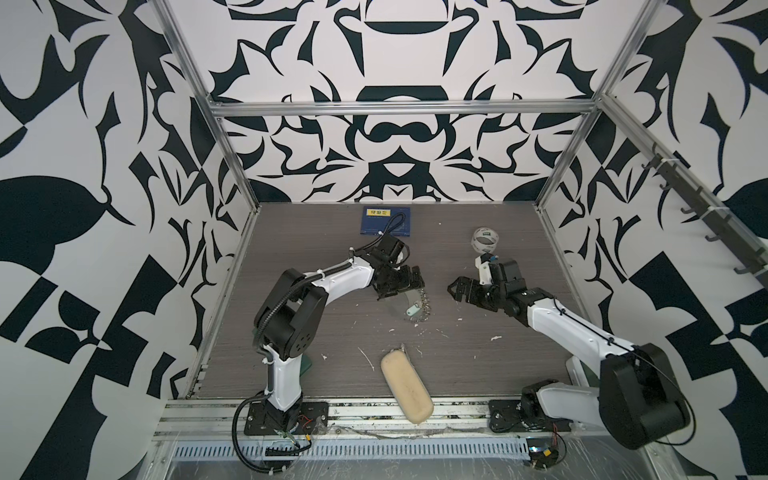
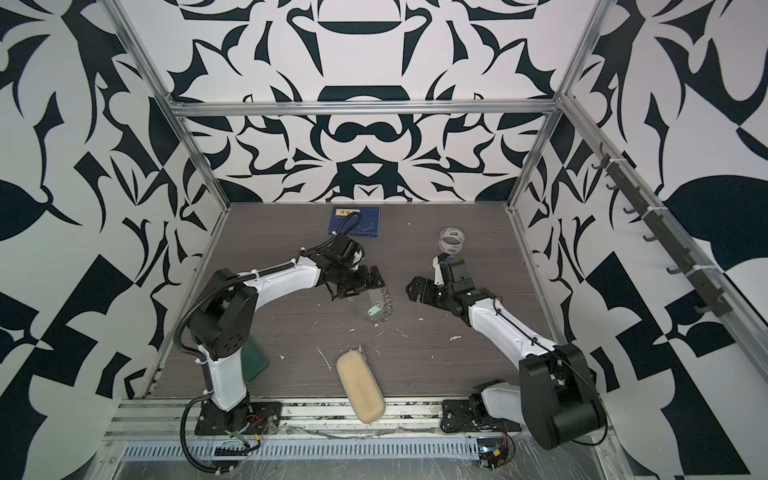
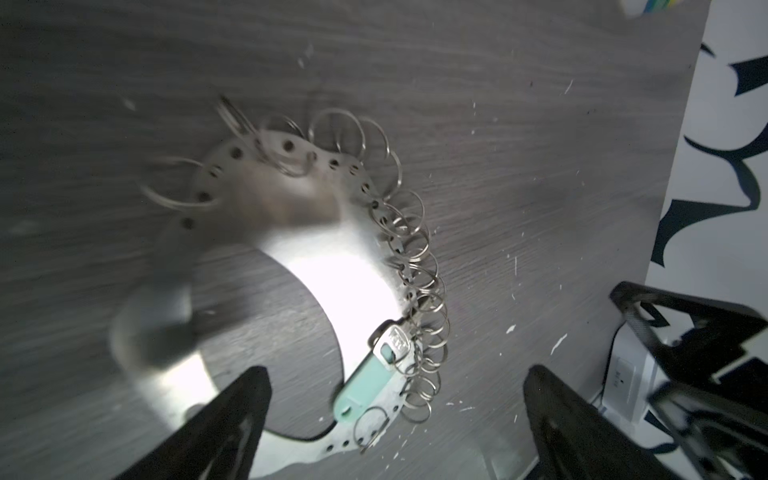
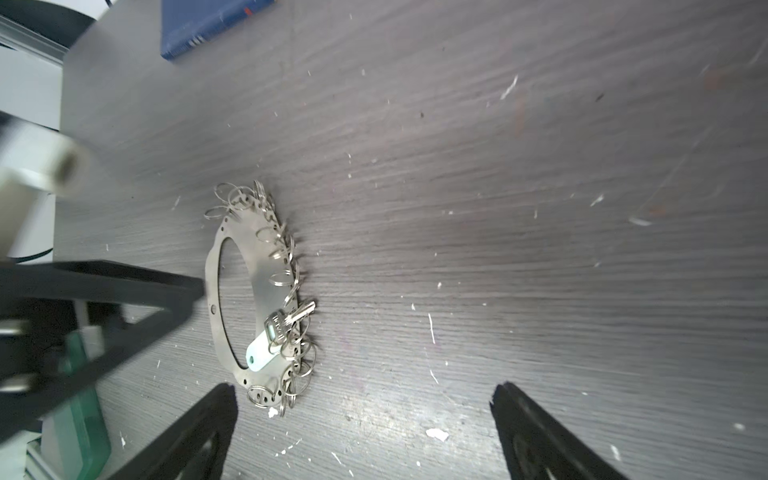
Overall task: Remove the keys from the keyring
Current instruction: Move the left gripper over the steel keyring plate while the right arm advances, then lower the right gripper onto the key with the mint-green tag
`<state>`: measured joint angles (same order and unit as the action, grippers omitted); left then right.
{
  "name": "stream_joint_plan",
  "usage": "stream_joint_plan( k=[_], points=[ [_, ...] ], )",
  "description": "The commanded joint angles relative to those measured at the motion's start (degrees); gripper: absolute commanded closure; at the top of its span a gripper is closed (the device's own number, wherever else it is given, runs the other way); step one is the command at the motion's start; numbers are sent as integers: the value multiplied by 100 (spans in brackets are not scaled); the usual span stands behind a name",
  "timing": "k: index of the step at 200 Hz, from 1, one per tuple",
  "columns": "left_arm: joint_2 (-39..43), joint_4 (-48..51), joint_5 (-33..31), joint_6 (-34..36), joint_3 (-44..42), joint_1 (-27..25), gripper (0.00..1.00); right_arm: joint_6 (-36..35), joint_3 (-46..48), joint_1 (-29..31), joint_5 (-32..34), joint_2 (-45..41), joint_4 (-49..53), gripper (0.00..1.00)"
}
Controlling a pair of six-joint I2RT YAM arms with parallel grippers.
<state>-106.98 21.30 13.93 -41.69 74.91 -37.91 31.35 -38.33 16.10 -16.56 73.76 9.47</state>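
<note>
One key (image 4: 291, 318), silvery, pale mint tag on head, hooked to keyring (image 4: 253, 291): flat oval metal plate, holes along rim, many small wire rings. Keyring lies mid-table (image 4: 498, 208), just beside left gripper (image 1: 401, 289). Left gripper, right gripper (image 4: 363, 390) both spread wide, grasping nothing. Right wrist view shows key blade; top views show only pale tag. Left wrist view blurred, plate glaring.

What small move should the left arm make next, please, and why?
Probably lower the open left gripper to pin the keyring flat: it is poised over it, the key lies on its rim, and the open right gripper stands apart, free to take the key.
</note>
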Motion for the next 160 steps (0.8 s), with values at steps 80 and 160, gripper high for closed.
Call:
stream_joint_plan(
  k=[80, 160],
  points=[
    [1289, 551, -320, 192, -943, 751, 0, -1065, -1450, 1345, 1659, 873, 1450, 26],
    [1586, 343, -172, 126, -1649, 957, 2, -2223, -2812, 2422, 2153, 2196, 2361, 65]
  ],
)
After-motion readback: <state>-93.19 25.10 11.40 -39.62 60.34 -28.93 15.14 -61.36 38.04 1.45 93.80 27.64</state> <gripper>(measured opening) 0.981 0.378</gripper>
